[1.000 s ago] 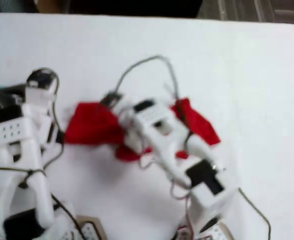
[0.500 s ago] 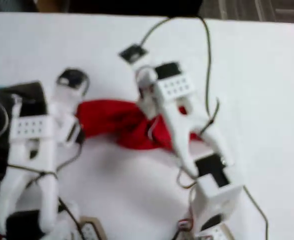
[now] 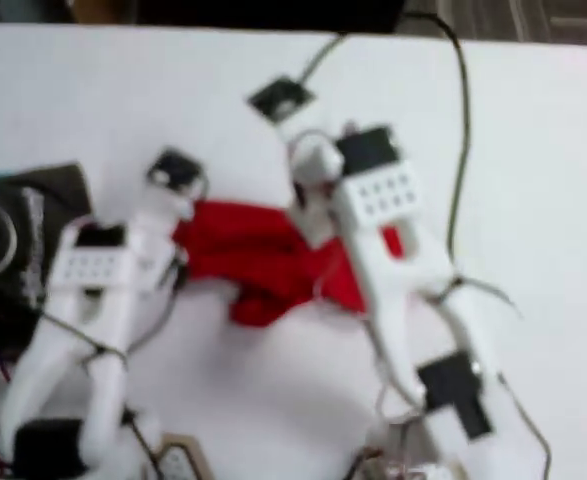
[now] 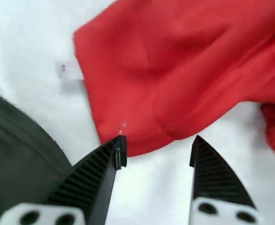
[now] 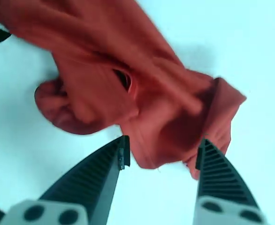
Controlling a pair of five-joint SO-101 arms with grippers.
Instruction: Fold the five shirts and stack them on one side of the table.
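**While both jaws hang open, a red shirt lies crumpled mid-table**

Where the two arms rise from the near edge of the white table point(image 3: 123, 100), the left arm point(image 3: 93, 270) leans toward the left edge and the right arm point(image 3: 383, 200) reaches toward the middle. The lowest parts of both are cut off by the picture.

From its own wrist, the left gripper point(image 4: 158, 140) is spread wide with nothing between its fingers. It sits just above the hem of the red shirt point(image 4: 174, 70), and I cannot tell whether the fingertip point(image 4: 120, 149) nearest that hem touches the cloth. The right gripper point(image 5: 164, 142) is likewise released, and a bunched end of the red shirt point(image 5: 128, 84) lies between and beyond its tips.

Seen from above, the red shirt point(image 3: 263, 260) is a rumpled, unfolded band near the table's centre. Its right end is hidden under the right arm.

A dark shirt point(image 3: 23, 240) lies against the left edge, partly out of frame. It carries curved white markings that I cannot read, and in the left wrist view the dark shirt point(image 4: 15, 150) is a plain mass beside the gripper. Just off the red shirt's corner lies a small white tag point(image 4: 66, 70) whose print is too small to read.

Farther back, a dark cable point(image 3: 458, 120) loops from the right arm toward the far edge.
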